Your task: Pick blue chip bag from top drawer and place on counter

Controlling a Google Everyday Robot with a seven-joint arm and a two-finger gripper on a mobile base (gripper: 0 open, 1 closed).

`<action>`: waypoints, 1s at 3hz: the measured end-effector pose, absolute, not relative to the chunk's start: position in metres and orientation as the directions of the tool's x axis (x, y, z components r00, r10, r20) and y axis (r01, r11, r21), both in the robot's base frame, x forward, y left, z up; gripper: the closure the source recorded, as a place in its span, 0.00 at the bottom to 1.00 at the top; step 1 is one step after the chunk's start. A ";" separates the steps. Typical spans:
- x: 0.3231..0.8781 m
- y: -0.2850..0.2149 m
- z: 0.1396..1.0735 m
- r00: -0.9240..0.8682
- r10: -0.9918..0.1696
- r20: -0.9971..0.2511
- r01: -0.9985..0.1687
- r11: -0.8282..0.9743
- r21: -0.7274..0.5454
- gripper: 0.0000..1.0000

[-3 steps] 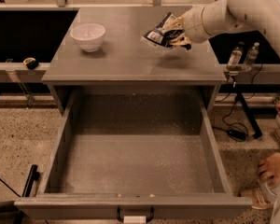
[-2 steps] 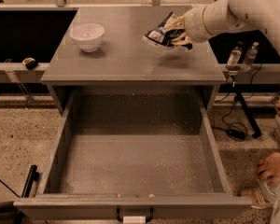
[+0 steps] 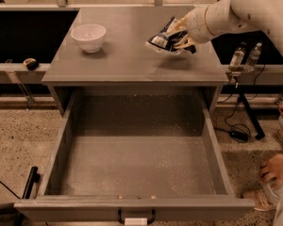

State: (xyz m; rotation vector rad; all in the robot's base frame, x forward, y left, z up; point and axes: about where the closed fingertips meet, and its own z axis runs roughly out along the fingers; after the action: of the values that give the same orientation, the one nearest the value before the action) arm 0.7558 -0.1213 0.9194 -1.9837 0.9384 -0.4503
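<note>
gripper (image 3: 180,34) releasing bag (image 3: 161,38) | over counter (image 3: 127,66), 3 o'clock of bowl (image 3: 88,36) | risk: released high, light foil skids into drawer (image 3: 132,164)

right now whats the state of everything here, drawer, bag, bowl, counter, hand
top drawer: pulled fully open, nothing in it
blue chip bag: crumpled, being released by the hand, just above the counter's right side
hand: opening to release the bag, over the counter
counter: carries only the bowl
white bowl: upright, looks empty, on the counter's left side
</note>
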 end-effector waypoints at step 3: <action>0.750 -0.127 0.926 0.639 -0.769 -0.019 -0.473 -0.374 -0.798 0.00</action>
State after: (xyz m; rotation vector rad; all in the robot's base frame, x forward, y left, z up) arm 0.7502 -0.1275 0.9257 -2.0388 0.9683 -0.4578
